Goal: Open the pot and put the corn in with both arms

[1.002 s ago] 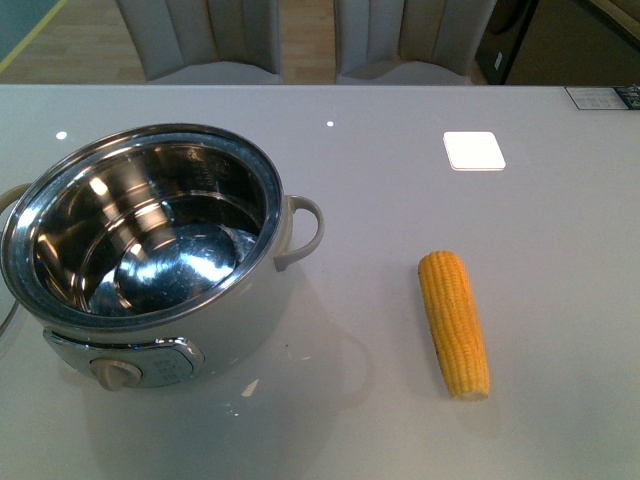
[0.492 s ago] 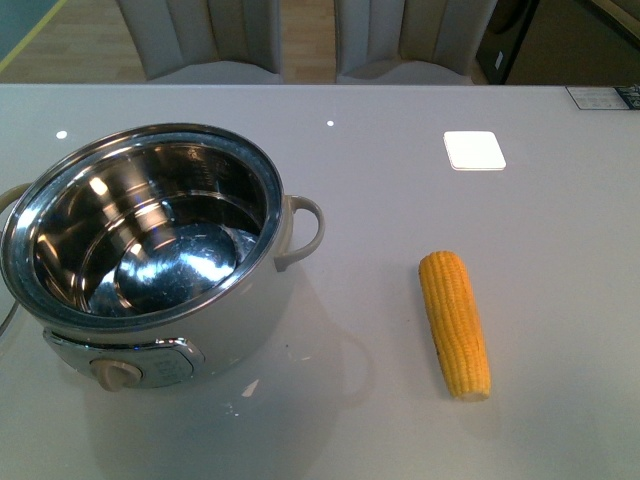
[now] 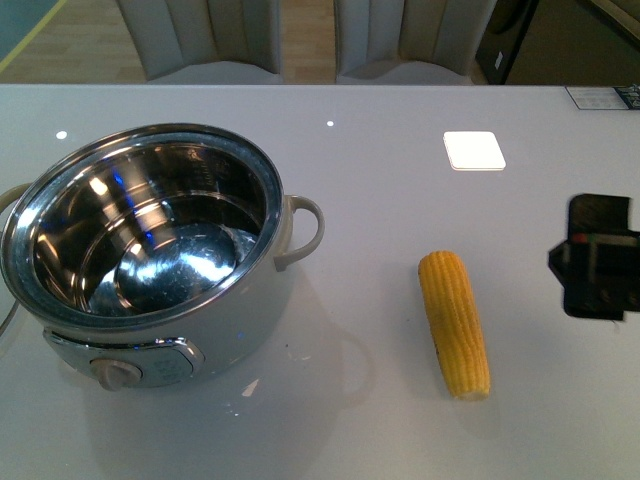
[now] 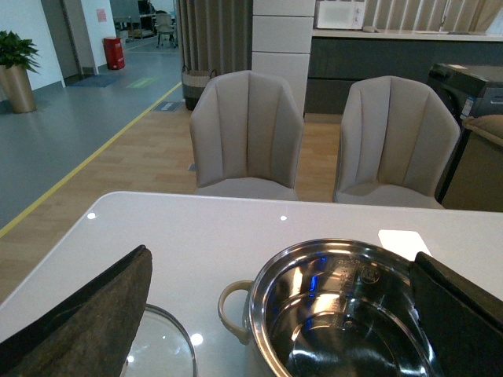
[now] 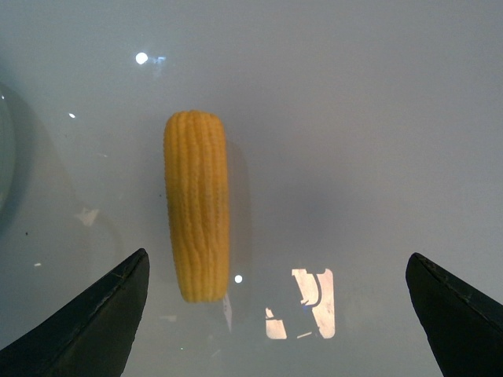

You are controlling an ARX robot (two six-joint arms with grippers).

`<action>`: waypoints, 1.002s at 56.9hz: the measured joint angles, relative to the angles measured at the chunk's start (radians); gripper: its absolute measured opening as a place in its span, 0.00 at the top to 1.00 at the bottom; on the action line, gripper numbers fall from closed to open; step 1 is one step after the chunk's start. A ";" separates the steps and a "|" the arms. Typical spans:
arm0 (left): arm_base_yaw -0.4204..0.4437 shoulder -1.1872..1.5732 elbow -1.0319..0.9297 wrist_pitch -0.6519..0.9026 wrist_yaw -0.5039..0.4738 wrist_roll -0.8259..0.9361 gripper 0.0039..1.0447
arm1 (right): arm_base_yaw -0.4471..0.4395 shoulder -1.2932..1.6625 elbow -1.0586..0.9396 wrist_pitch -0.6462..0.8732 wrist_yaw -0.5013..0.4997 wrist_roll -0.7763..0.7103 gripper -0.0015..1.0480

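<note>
My right gripper (image 5: 277, 259), jaws spread wide, is now coming into view beside the corn cob (image 3: 455, 323) (the pot (image 3: 245, 325) is already sitting open), so I'm starting the pick.

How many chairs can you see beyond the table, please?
2. Both stand at the table's far edge: the left chair beyond the pot, the right chair beside it. Others could sit outside the frame.

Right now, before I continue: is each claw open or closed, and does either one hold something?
Left claw: open, holding nothing; the pot is lidless below it.
Right claw: open, holding nothing; the corn lies untouched.
</note>
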 joint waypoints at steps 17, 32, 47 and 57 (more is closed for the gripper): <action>0.000 0.000 0.000 0.000 0.000 0.000 0.06 | 0.013 0.411 0.217 0.069 -0.035 0.018 0.08; 0.000 0.000 0.000 0.000 0.000 0.000 0.06 | 0.031 0.522 0.324 0.064 -0.044 0.020 0.08; 0.000 0.000 0.000 0.000 0.000 0.000 0.06 | 0.047 0.655 0.402 0.035 -0.043 0.024 0.08; 0.000 0.000 0.000 0.000 0.000 0.000 0.06 | 0.050 0.718 0.428 0.027 -0.055 0.045 0.08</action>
